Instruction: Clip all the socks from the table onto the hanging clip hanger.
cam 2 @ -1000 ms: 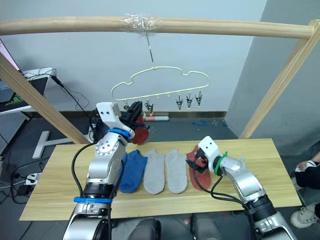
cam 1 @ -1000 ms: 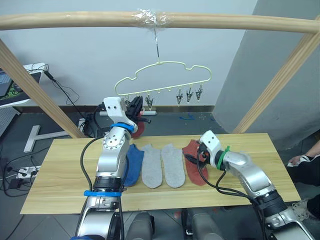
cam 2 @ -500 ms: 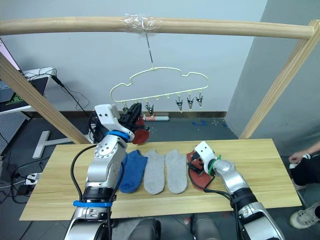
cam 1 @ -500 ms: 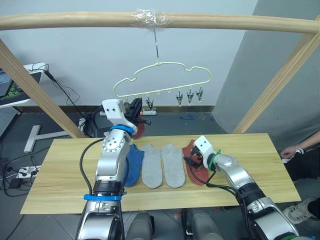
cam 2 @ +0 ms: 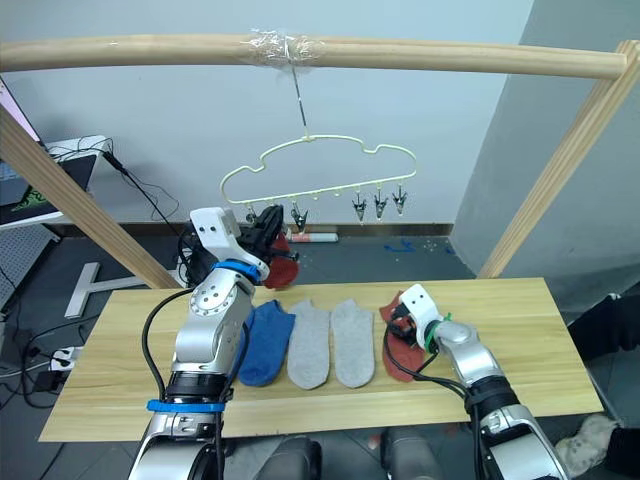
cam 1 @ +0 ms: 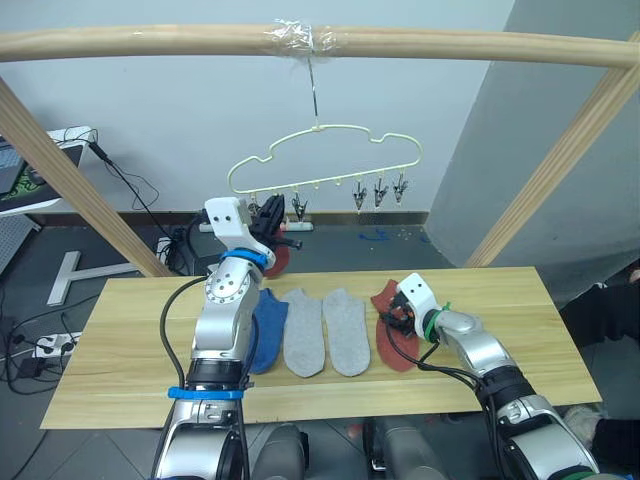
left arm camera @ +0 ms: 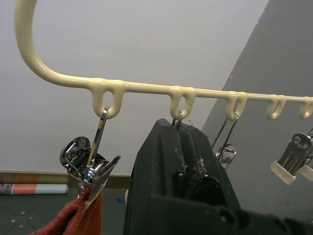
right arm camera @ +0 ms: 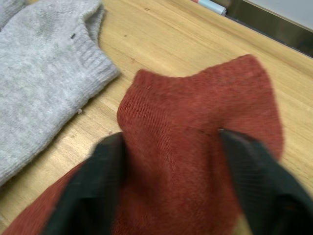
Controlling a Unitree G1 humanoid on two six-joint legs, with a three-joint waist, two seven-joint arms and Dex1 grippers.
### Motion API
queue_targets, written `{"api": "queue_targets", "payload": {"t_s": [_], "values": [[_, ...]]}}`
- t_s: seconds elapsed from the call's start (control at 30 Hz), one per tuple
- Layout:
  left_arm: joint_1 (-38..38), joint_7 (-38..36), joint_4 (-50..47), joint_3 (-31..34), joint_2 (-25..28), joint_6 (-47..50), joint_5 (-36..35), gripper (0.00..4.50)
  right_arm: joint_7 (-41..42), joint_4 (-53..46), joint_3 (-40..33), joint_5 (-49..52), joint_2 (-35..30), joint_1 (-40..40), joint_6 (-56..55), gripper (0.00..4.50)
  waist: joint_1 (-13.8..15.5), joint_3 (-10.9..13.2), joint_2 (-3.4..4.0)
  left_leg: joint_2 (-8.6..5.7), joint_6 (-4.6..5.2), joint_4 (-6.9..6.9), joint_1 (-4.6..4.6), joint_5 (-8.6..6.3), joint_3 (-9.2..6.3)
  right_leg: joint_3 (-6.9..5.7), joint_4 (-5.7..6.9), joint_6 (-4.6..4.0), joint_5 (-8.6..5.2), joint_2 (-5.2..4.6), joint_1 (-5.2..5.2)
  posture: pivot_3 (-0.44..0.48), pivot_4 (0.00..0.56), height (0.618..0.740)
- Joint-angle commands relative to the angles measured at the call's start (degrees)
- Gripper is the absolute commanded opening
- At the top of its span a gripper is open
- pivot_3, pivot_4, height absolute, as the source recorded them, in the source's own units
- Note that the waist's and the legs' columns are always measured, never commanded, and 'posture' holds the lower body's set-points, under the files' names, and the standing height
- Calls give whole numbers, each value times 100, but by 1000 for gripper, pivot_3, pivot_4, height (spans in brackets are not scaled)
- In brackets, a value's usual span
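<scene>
The pale yellow clip hanger [cam 1: 330, 150] hangs by its hook from the wooden bar. One rust red sock [cam 1: 277, 258] hangs from its leftmost clip [left arm camera: 90, 164]. My left gripper [cam 1: 272, 212] is raised to the clip beside it, and its fingers [left arm camera: 166, 161] are shut on that clip. On the table [cam 1: 120, 350] lie a blue sock [cam 1: 265, 330], two grey socks [cam 1: 303, 332] and a rust red sock [cam 1: 392, 330] in a row. My right gripper [right arm camera: 171, 196] is down on the red sock's far end, open, one finger [right arm camera: 83, 196] on each side of the bunched fabric.
The thick wooden bar [cam 1: 150, 40] runs overhead on slanted posts [cam 1: 70, 170] at both sides. Three free clips [cam 1: 380, 190] hang at the hanger's right end. A person in dark clothing [cam 1: 605, 320] is at the table's right end. Cables lie on the floor behind.
My right gripper has come down onto the red sock's far end, with only a small shift sideways. The left arm has hardly moved. The person at the right has moved.
</scene>
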Motion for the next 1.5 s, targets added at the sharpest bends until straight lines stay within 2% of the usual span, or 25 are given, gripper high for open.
{"api": "queue_targets", "payload": {"t_s": [0.03,0.17,0.2,0.23,0.43,0.53,0.67,0.9,1.13,1.5], "values": [[-21,28,73,66,56,-15,33,0,153,284,152,-185,-108,157,-89,1793,0,-1,0,0,0,0,0,0,0,0,0,0,0,0,0,6,195,740],[-19,11,77,95,89,-12,11,0,267,392,278,-324,-213,151,-383,400,0,-1,0,-1,0,1,4,0,0,0,0,1,-1,0,3,10,199,740],[-7,8,60,104,94,-2,-4,0,289,351,299,-350,-241,154,-478,113,1,-1,0,-1,0,1,5,0,0,0,0,4,-2,0,5,10,199,740],[-4,6,57,110,96,3,-14,0,307,332,306,-374,-256,152,-550,49,3,-1,0,-1,0,2,5,0,0,0,0,5,-2,0,6,14,200,740],[42,-182,-54,254,112,269,-389,0,585,-479,619,-728,-648,197,-1296,49,0,0,1,-2,0,0,3,0,0,1,-3,11,-5,0,6,14,200,740],[22,-370,-259,627,-31,1162,-1391,0,880,-1272,760,-772,-851,173,-1913,49,-25,1,2,0,0,0,0,0,3,1,-1,13,-5,0,-1,14,200,740],[-95,-248,-412,1192,-164,2310,-2657,0,994,-1896,829,-857,-962,9,-2302,49,-33,1,1,2,-1,0,2,1,-5,-3,3,17,-8,8,0,14,200,740],[-294,-88,-526,1620,-137,3148,-3691,0,973,-2286,1077,-1014,-519,-387,-2500,49,-31,1,1,3,-6,1,3,3,-5,0,0,17,-8,7,1,8,201,740],[-220,-67,-683,1513,-112,3368,-3912,0,664,-2045,1074,-1155,-99,-686,-2586,49,13,1,1,0,-14,1,-2,7,-15,-6,-2,6,-2,-1,0,6,197,740],[-101,-120,-814,1383,-70,3396,-3887,0,356,-1780,1011,-1155,40,-939,-2902,49,4,1,1,-1,-13,-1,-3,6,-13,-5,-4,3,1,-3,-1,16,202,740]]}}
